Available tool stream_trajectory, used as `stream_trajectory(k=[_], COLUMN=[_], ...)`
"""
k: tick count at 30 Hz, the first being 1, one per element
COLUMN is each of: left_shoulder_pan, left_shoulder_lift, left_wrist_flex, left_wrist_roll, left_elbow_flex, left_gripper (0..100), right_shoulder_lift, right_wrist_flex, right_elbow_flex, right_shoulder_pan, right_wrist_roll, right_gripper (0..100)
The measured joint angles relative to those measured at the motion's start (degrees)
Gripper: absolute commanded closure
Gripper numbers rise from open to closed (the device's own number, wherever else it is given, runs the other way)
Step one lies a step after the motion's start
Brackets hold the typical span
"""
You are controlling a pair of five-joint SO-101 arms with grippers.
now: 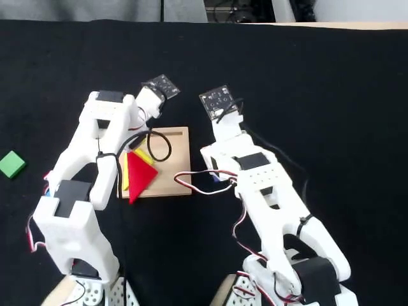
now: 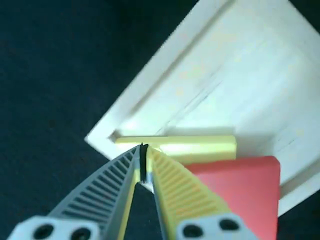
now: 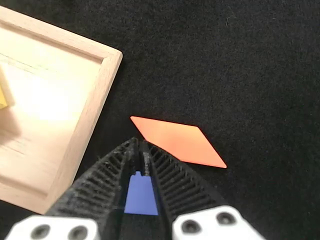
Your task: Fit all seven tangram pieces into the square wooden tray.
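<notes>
The square wooden tray (image 1: pixel 175 167) lies between my two arms. A yellow piece (image 2: pixel 200 147) sits along its wall near a corner, and a red triangle (image 1: pixel 139 174) lies beside it, its tip reaching past the tray's near rim. My left gripper (image 2: pixel 143 151) is shut, with its tips at the end of the yellow piece by that corner. My right gripper (image 3: pixel 140 146) hangs over the cloth just outside the tray's rim (image 3: pixel 106 86), shut above a small blue piece (image 3: pixel 140 195). An orange parallelogram (image 3: pixel 178 142) lies flat on the cloth at its tips.
A green piece (image 1: pixel 11 164) lies on the black cloth far to the left. The left arm's cable (image 1: pixel 159 148) loops over the tray. Open cloth stretches behind and to the right of the arms.
</notes>
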Motion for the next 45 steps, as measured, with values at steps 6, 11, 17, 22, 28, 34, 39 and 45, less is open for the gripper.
stream_trajectory(k=[6,11,17,22,28,34,39,45], left_shoulder_pan=[-0.44,-3.16,-6.77,-7.12,-6.77,-5.63,-2.99,-2.9], left_shoulder_lift=[0.79,0.7,0.7,0.79,0.79,0.26,-7.03,-15.82], left_wrist_flex=[-1.32,-1.41,1.85,7.74,11.52,12.22,12.4,7.74], left_wrist_roll=[0.0,0.0,0.0,0.0,0.62,5.1,5.54,5.54], left_elbow_flex=[2.37,2.99,3.34,3.25,3.25,3.52,8.35,15.38], left_gripper=[97,97,97,97,97,97,97,97], right_shoulder_lift=[0.0,0.0,0.0,0.0,0.0,0.0,0.0,0.0], right_wrist_flex=[0.0,0.0,0.0,0.0,0.0,0.0,0.0,0.0], right_elbow_flex=[0.0,0.0,0.0,0.0,0.0,0.0,0.0,0.0], right_shoulder_pan=[0.0,0.0,0.0,0.0,0.0,0.0,0.0,0.0], right_wrist_roll=[0.0,0.0,0.0,0.0,0.0,0.0,0.0,0.0], right_gripper=[98.4,98.4,98.4,98.4,98.4,98.4,98.4,98.4])
